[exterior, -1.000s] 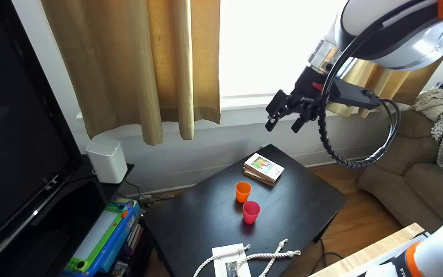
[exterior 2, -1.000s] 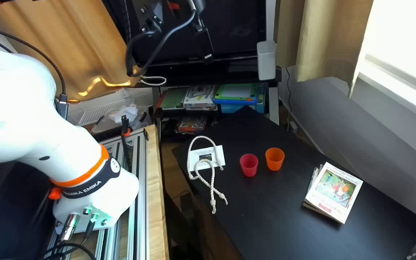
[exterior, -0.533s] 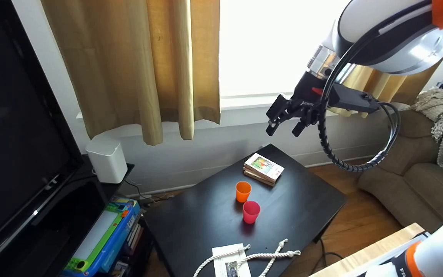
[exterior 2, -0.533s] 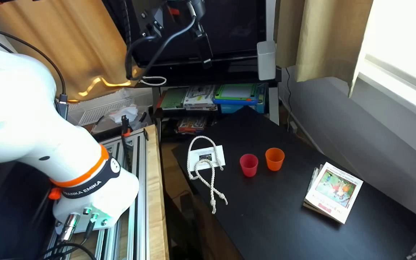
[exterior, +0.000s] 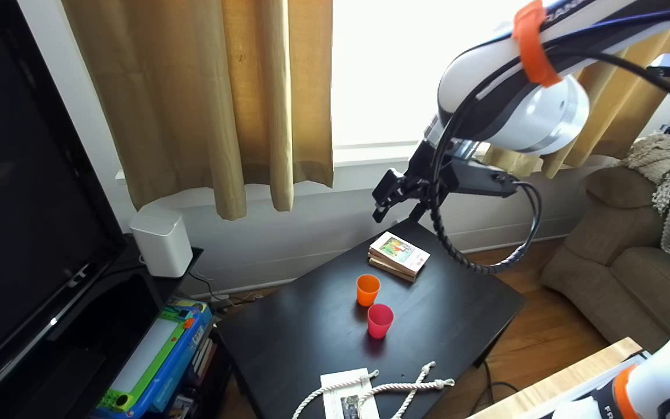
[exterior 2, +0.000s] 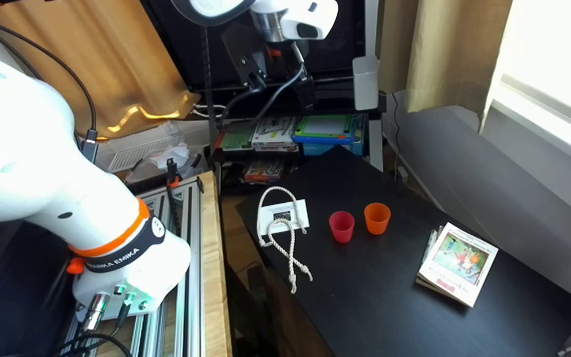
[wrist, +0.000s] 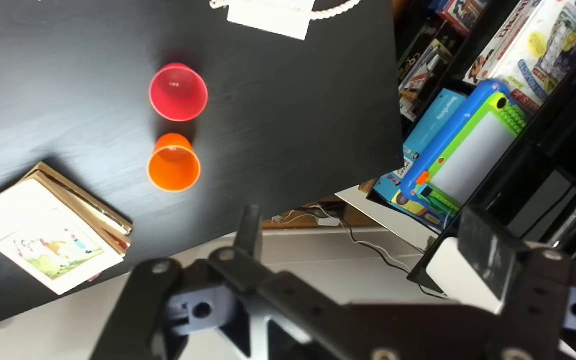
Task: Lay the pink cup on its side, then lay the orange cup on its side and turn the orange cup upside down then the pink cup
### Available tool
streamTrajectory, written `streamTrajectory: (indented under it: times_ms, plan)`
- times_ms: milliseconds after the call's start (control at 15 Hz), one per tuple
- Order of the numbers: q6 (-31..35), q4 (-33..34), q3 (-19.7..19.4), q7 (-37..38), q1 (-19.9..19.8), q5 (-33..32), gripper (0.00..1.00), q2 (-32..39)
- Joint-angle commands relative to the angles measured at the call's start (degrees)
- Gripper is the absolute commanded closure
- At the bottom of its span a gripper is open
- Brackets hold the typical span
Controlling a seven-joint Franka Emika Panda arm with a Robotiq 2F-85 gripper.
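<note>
The pink cup (exterior: 380, 321) stands upright on the black table, mouth up, in both exterior views. Just beside it, a small gap away, the orange cup (exterior: 368, 290) is upright too. Seen from above in the wrist view, the pink cup (wrist: 178, 92) and the orange cup (wrist: 174, 167) show their hollow insides. My gripper (exterior: 398, 215) hangs in the air, well above the table and away from both cups, near the books' end. Its fingers (wrist: 250, 232) are spread wide with nothing between them. In an exterior view only part of the gripper shows, before the television.
Stacked books (exterior 2: 459, 265) lie near the orange cup, toward the wall. On the pink cup's side are a white rope (exterior 2: 290, 248) and a white card (exterior 2: 298, 213). A white speaker (exterior: 161, 241) and a television (exterior: 27, 174) stand beyond the table.
The arm has swung left and down in an exterior view, bringing the gripper lower and over toward the books. Both cups, the books and the rope stay put.
</note>
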Motion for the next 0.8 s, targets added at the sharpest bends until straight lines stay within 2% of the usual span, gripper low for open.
streamTrajectory:
  times_ms: [0,133,200,267,400,733]
  plan:
    - [7.23,5.27,0.4,-4.47,3.58,9.04,0.0,14.86]
    - [6.74,8.98,2.45,-6.6,2.65,13.11,0.0,22.15]
    - [3.52,10.59,4.07,-1.31,0.53,9.48,0.0,25.85]
    - [5.4,6.33,4.92,-3.37,-0.41,9.36,0.0,18.04]
    - [5.91,7.94,6.4,-3.02,-1.69,8.97,0.0,21.72]
    - [5.8,7.91,6.41,-3.16,-2.08,9.15,0.0,19.63]
